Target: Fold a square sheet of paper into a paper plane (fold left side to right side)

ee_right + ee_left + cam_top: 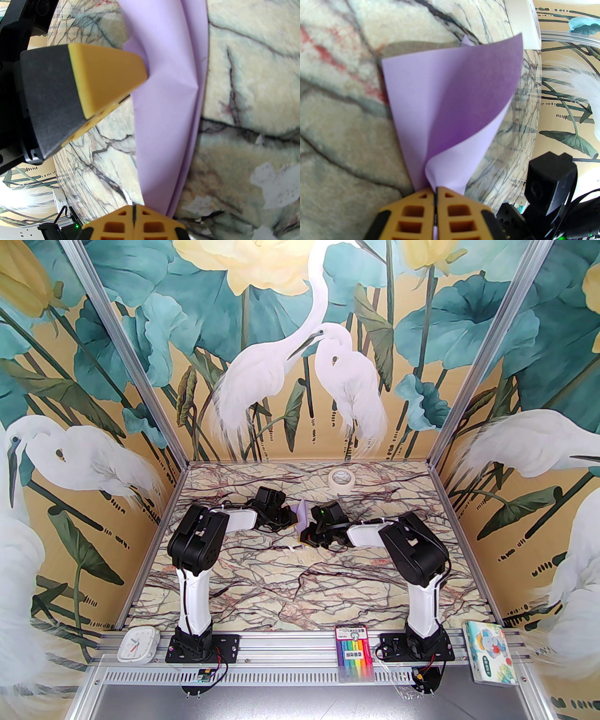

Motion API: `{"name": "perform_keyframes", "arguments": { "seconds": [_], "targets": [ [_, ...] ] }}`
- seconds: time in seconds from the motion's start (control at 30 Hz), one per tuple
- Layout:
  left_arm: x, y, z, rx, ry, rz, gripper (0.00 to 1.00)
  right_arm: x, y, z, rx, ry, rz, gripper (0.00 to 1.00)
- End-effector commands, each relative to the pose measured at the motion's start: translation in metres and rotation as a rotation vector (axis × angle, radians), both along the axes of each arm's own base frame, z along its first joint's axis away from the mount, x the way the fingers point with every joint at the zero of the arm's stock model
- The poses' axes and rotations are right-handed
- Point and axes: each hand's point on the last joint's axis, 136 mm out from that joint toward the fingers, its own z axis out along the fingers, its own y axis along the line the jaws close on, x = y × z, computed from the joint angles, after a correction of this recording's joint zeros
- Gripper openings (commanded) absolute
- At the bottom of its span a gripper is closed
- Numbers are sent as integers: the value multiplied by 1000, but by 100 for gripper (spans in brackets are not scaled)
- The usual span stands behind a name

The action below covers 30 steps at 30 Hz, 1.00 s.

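The square sheet of paper point(452, 98), pale lavender and already creased into layers, is held upright near the middle of the desk point(300, 582), between the two arms. One corner of it is pinched in the left claw point(436, 189), whose fingers are pressed together on it. From there the sheet is curled open, with its shaded inner face turned to the left wrist camera. The right claw point(133, 207) is closed tight, and the lower end of the layered sheet is seen just beside its tips; whether any paper is caught there cannot be told. A white tape roll point(341, 479) is set well apart, near the far edge of the desk.
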Motion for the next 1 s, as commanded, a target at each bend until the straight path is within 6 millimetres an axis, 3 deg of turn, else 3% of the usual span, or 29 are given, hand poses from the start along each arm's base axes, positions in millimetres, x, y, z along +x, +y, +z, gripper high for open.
{"name": "perform_keyframes", "arguments": {
  "seconds": [0.0,0.5,0.97],
  "targets": [
    [-3,1,-14,-2,37,0,7,0,-1,-12,-28,10,2,3],
    [-2,1,-15,2,38,-1,7,-3,-11,-24,-90,30,-18,2],
    [1,1,-17,27,42,-4,7,-19,-28,-50,-130,130,-43,0]
  ]
}}
